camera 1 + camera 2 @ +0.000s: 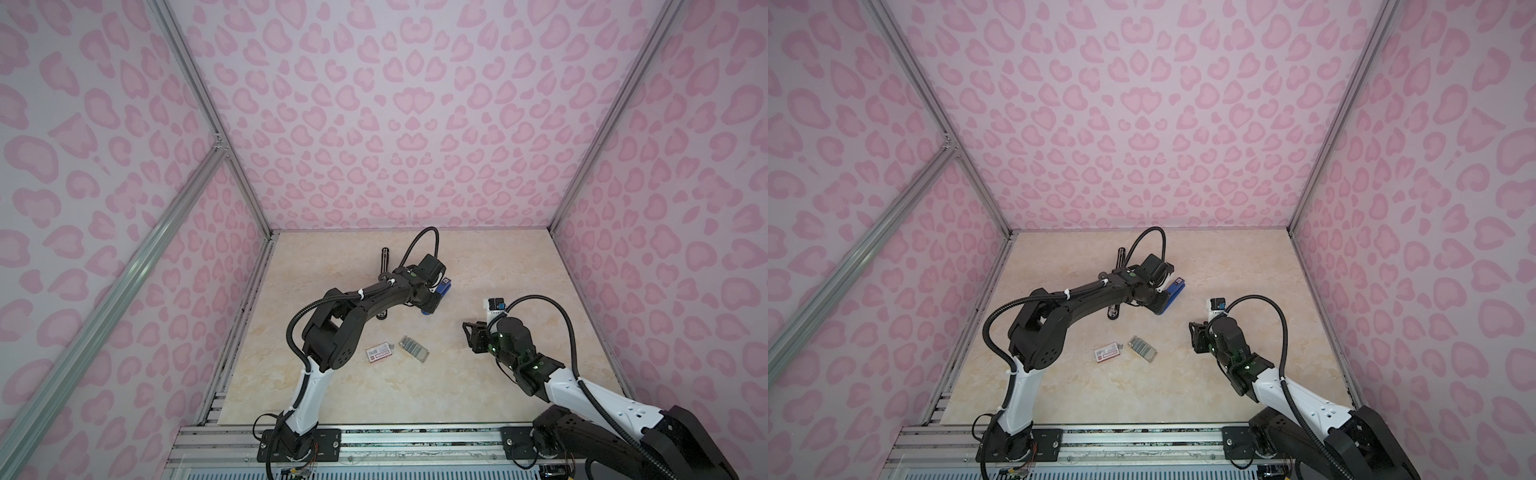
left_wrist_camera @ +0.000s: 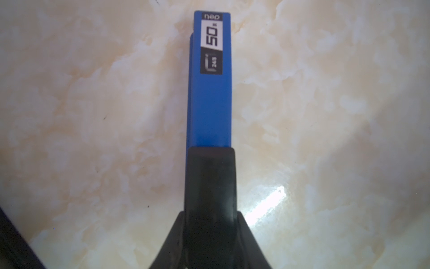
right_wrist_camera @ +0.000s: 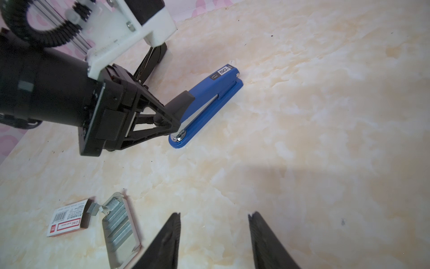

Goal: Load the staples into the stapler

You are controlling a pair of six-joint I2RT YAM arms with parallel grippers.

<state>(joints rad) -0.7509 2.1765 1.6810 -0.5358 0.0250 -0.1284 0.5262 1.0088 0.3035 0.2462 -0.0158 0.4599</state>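
Observation:
The blue stapler (image 1: pixel 444 286) (image 1: pixel 1175 290) lies on the marble tabletop behind the middle. My left gripper (image 1: pixel 432 300) (image 1: pixel 1160 300) (image 3: pixel 173 121) is shut on its black front cap. In the left wrist view the stapler (image 2: pixel 209 104) runs straight away from the left gripper (image 2: pixel 210 214), whose fingers flank the cap. The staples (image 1: pixel 412 347) (image 1: pixel 1142 348) (image 3: pixel 117 221) are silvery strips in an open tray near the front middle. My right gripper (image 1: pixel 471 332) (image 1: pixel 1198 334) (image 3: pixel 214 214) hangs open and empty to the right of them, above bare table.
A small white box sleeve (image 1: pixel 379 353) (image 1: pixel 1108 352) (image 3: pixel 67 221) with a red label lies just left of the staples, with a short loose strip (image 3: pixel 93 208) at its mouth. A slim dark tool (image 1: pixel 385 257) (image 1: pixel 1121 255) lies partly under the left arm.

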